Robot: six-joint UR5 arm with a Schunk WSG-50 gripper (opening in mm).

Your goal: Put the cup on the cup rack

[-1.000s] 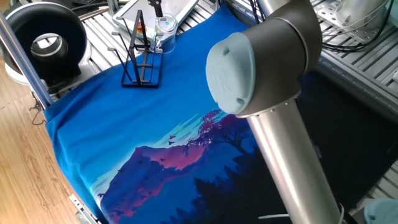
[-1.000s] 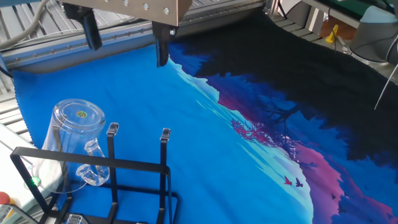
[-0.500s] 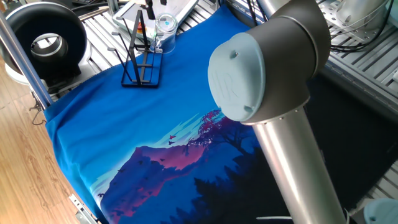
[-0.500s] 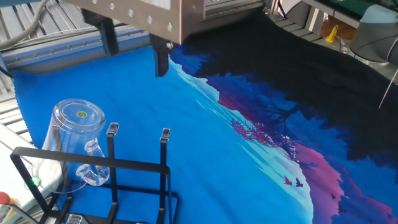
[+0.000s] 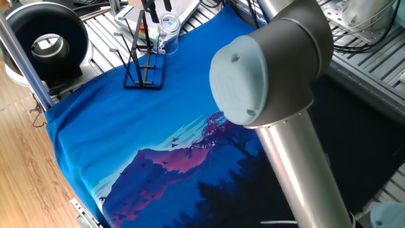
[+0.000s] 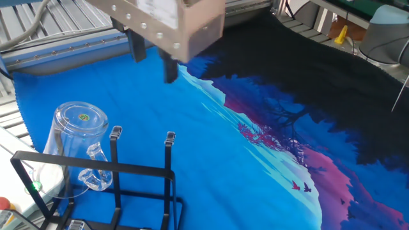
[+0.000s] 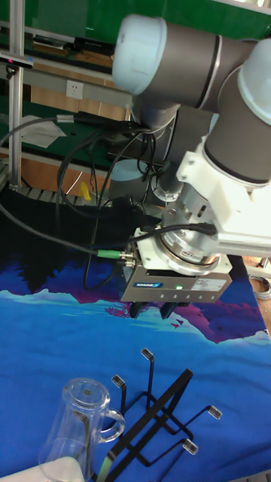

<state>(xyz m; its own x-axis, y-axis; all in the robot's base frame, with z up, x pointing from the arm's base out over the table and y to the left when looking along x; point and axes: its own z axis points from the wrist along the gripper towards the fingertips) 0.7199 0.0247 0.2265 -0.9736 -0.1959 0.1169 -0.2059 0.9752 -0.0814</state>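
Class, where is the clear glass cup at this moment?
In the other fixed view, the clear glass cup hangs upside down at lower left on the black wire rack, over the blue cloth.

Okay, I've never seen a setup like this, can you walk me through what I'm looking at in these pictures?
This is a grey robot arm working at a table covered with a blue printed cloth. All three pictures come from fixed cameras: two look down at the table from different sides, and the tall one faces the arm. At the arm's end is a gripper with two dark fingers; they are apart and hold nothing, hanging above the cloth. On the cloth stands a black wire cup rack. A clear cup with a small handle sits upside down at the rack; whether it hangs on a prong I cannot tell.
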